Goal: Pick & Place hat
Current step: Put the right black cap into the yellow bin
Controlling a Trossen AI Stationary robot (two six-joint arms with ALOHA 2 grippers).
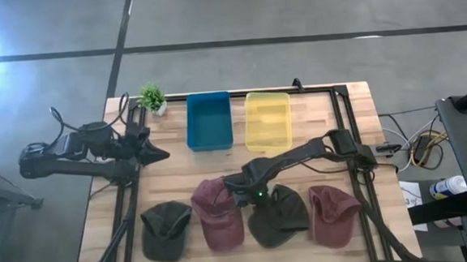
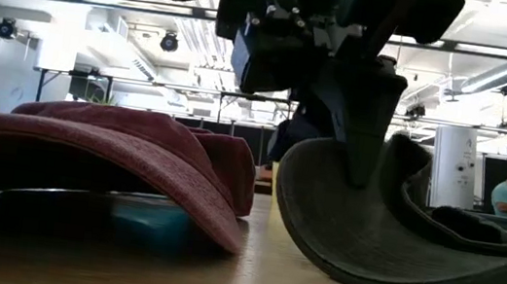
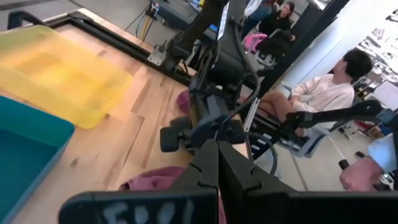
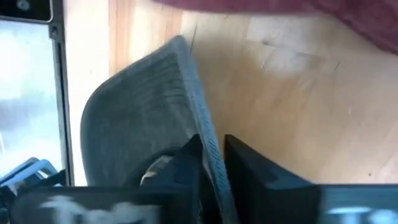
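The right gripper (image 4: 211,165) had its 2 fingers pinched on the brim of the olive cap (image 1: 278,216), brim edge running straight up between them. Soft, light cloth by the look of it; the stiffer brim seemed the sensible hold. The crown sagged below the gripper onto the table (image 1: 332,141). The left gripper (image 1: 160,154) waited well apart, fingers together.

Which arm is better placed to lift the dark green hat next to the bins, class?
The right. Its pincer is already shut on the brim of the dark green hat, curling it off the table. The left pincer waits near the table's left edge.
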